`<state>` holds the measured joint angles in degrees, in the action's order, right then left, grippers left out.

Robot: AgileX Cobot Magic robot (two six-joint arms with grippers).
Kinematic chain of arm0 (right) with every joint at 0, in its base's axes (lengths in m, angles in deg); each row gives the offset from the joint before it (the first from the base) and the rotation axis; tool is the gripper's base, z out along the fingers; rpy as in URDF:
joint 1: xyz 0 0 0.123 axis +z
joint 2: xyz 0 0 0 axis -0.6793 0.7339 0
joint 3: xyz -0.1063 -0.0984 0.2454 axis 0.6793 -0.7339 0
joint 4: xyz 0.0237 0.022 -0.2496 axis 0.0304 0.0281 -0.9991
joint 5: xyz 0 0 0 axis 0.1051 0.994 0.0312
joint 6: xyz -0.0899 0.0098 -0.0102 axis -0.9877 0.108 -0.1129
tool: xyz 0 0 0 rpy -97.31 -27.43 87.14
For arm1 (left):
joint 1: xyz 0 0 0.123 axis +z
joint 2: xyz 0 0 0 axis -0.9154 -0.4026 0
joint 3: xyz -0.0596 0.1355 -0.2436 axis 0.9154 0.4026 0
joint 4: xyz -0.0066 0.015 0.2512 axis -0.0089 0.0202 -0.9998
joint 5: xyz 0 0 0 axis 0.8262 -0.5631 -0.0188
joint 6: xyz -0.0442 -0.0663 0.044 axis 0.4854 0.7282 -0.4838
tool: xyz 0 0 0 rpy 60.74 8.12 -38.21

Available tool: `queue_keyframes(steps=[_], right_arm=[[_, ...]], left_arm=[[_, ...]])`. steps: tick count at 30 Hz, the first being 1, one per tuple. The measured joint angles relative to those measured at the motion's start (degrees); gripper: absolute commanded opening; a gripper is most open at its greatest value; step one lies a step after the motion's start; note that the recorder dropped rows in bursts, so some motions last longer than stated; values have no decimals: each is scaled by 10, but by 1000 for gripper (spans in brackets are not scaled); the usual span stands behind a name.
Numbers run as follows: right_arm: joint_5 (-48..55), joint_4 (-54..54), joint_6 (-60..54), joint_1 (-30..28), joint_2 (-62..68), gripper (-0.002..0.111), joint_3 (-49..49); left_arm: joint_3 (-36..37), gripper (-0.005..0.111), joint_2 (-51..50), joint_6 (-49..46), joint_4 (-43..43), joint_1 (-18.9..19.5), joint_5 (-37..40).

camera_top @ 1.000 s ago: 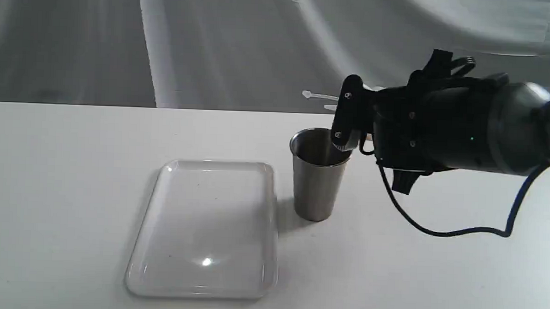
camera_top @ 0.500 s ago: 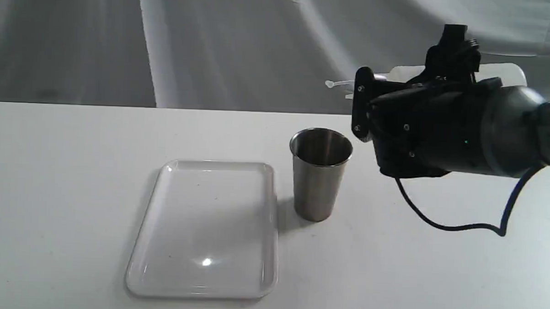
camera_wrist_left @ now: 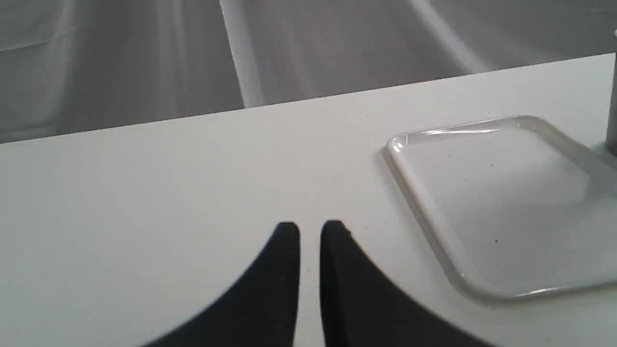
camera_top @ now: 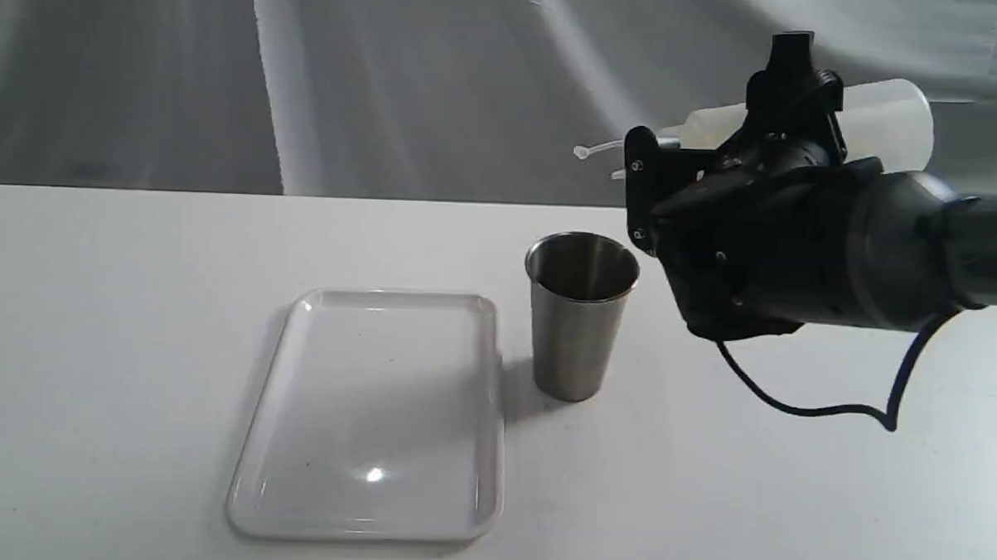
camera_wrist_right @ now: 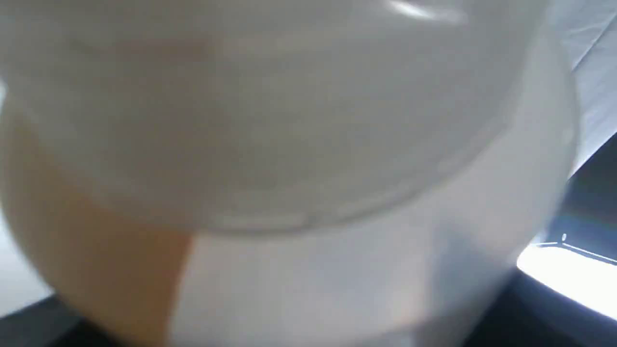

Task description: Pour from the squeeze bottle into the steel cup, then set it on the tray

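Observation:
The squeeze bottle (camera_top: 885, 119) lies almost level in the air, nozzle and cap strap (camera_top: 590, 149) pointing left, up and to the right of the steel cup (camera_top: 578, 316). My right gripper (camera_top: 791, 108) is shut on the bottle's body. In the right wrist view the bottle (camera_wrist_right: 308, 168) fills the picture, with amber liquid (camera_wrist_right: 96, 241) at one side. The cup stands upright on the table just right of the tray (camera_top: 378, 408), which holds nothing. My left gripper (camera_wrist_left: 311, 229) hovers well above bare table beside the tray (camera_wrist_left: 506, 202), fingers nearly together with nothing between them.
The white table (camera_top: 131, 342) runs to a far edge in front of a grey draped cloth (camera_top: 389, 77). A dark cable (camera_top: 801, 407) hangs below the right arm, over the table right of the cup. A sliver of the cup (camera_wrist_left: 612, 120) shows at the left wrist view's edge.
The right gripper has risen from the cup's rim with the bottle, which has swung up to nearly level. The cup, tray and left gripper have not moved.

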<state>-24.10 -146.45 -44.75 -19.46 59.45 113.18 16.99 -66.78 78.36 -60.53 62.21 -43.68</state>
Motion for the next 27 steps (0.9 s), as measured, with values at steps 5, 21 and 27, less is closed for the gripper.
queue_keyframes(steps=[5, 21, 27], right_arm=[[0, -1, 0, 0, 0, 43, 0], [-3, -1, 0, 0, 0, 43, 0], [-6, -1, 0, 0, 0, 43, 0]], left_arm=[[0, 8, 0, 0, 0, 0, 0], [0, 8, 0, 0, 0, 0, 0], [0, 8, 0, 0, 0, 0, 0]])
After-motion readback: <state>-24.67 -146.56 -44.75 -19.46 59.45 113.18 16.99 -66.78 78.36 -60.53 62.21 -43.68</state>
